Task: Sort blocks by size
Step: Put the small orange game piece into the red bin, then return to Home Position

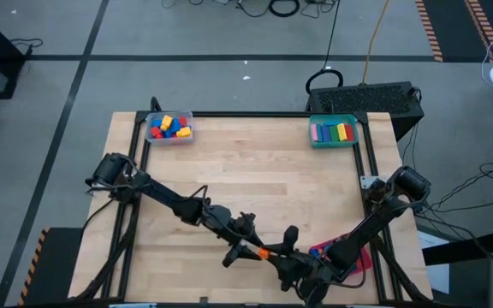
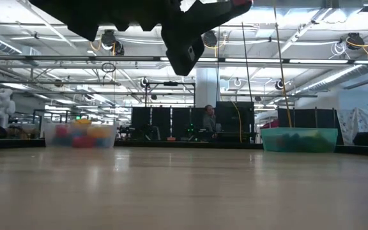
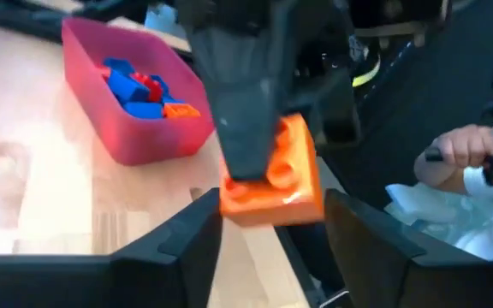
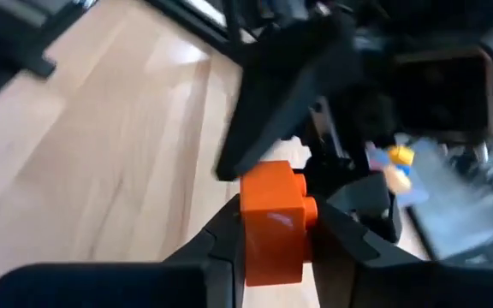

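Right pincer [image 4: 274,224] clamping orange brick [image 4: 274,218], left pincer [image 3: 274,235] open, red tray [image 3: 118,103] holding blue bricks [image 3: 131,85]

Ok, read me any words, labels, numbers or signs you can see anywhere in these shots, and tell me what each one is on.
No readable text in any view.
Orange block: studs only, no print showing.
Red tray, clear tray, teal tray: no labels visible.
Keyboard behind the table: keys too small to read.
Screens in the room behind: too blurred to read.
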You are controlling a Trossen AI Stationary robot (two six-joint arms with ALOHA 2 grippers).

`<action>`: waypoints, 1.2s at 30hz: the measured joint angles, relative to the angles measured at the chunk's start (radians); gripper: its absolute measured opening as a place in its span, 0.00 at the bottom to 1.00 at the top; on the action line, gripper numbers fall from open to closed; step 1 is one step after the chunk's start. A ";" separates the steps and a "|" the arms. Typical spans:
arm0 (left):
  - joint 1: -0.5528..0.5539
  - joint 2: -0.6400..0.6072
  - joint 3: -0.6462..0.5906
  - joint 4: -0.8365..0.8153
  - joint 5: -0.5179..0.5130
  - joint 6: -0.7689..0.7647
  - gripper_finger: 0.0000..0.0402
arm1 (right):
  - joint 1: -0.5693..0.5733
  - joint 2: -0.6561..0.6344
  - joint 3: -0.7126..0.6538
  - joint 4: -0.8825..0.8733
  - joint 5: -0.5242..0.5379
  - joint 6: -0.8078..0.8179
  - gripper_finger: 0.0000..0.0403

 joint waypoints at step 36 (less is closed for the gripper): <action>-0.061 -0.002 0.000 -0.273 -0.218 0.183 0.67 | 0.188 -0.210 -0.058 -1.112 -0.709 1.886 0.44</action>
